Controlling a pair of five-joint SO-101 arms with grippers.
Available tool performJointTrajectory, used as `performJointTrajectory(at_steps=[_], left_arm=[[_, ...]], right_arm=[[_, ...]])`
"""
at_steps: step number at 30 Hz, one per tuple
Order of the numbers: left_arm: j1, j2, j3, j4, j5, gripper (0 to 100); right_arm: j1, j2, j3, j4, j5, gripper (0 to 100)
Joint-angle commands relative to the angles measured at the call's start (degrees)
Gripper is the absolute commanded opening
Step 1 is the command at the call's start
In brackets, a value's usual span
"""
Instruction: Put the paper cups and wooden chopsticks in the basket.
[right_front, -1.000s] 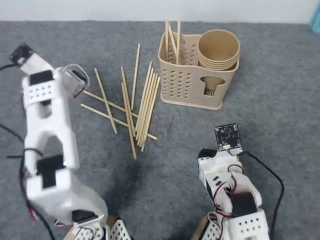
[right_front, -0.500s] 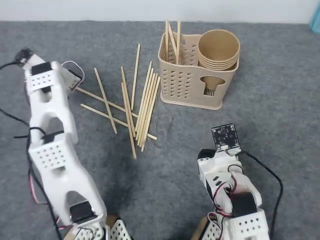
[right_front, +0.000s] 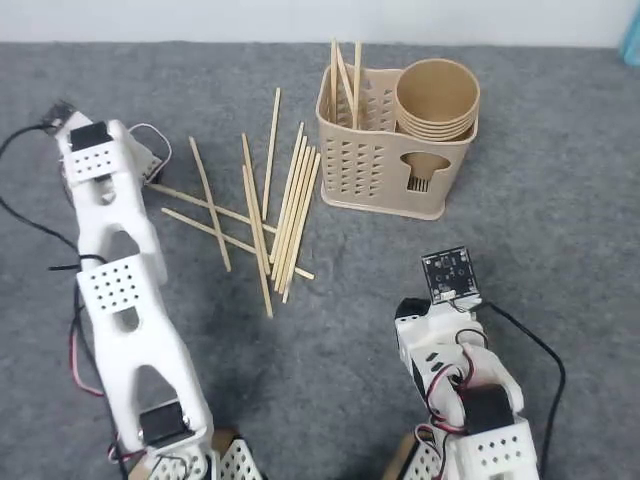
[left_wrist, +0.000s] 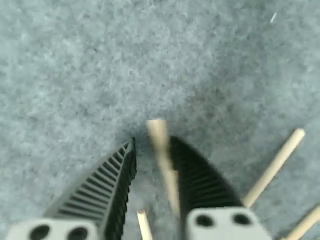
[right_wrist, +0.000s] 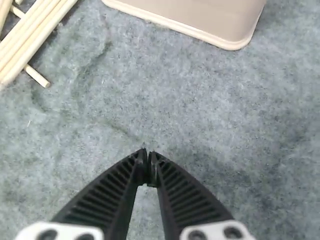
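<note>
One chopstick (left_wrist: 163, 152) between left pincer's (left_wrist: 152, 142) jaws

I see a grey, fuzzy felt table covering (right_front: 560, 180) spread out below, a pale white wall strip (right_front: 200, 20) along its far edge, and a small turquoise object (right_front: 633, 42) at the corner.

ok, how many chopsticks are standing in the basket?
3 chopsticks, all upright in the basket compartment beside the stacked paper cups, tips above the rim. Others may be hidden inside.
</note>
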Motion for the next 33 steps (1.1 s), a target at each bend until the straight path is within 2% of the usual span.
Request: performJointTrajectory(at_steps=[1, 4, 7, 16, 26, 33], left_arm=[[0.09, 3.43, -12.79, 8.53, 0.62, 1], [0.09, 5.19, -20.88, 13.01, 0.62, 1], [-0.26, 5.1, -25.01, 12.92, 0.53, 1], [-0.97, -5.1, -25.54, 12.92, -1.32, 1], [-12.4, -17.76, -25.45, 12.92, -11.43, 1], [-14.86, -25.23, -24.75, 13.1, -15.03, 1]], right_arm=[[0.13, -0.84, 1.23, 0.4, 0.88, 0.9], [0.13, -0.84, 1.23, 0.4, 0.88, 0.9], [0.22, -0.84, 1.23, 0.4, 0.97, 0.9], [0.48, -0.84, 1.23, 0.48, 1.05, 0.9], [0.13, -0.84, 1.23, 1.45, 1.67, 0.9], [0.13, -0.84, 1.23, 1.89, 3.96, 0.9]])
